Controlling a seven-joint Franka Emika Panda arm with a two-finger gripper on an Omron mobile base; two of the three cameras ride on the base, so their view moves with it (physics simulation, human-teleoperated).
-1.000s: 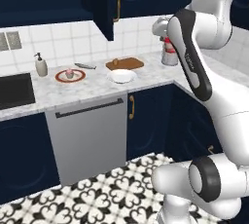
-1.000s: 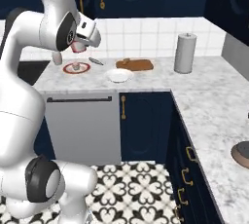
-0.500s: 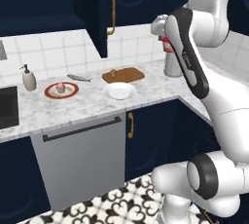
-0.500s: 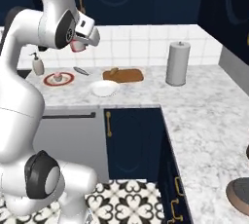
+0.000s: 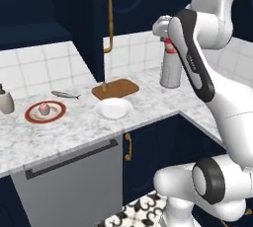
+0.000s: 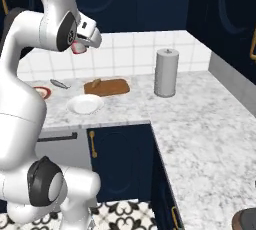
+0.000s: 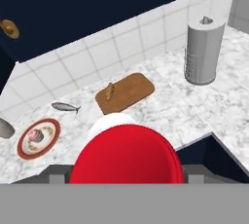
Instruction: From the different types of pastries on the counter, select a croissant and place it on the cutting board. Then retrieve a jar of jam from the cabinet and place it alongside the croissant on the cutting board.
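Red jar of jam (image 7: 127,155) — end effector (image 7: 127,177) gripping.

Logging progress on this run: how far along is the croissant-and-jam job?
Done: the croissant lies on the cutting board.
In hand: the tool carries the red jar of jam high above the counter.
Left: lower the jar onto the board's bare half, beside the croissant, and let go.

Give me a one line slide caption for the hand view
Red jar of jam held in the jaws, high above the counter, with the croissant already on the cutting board.
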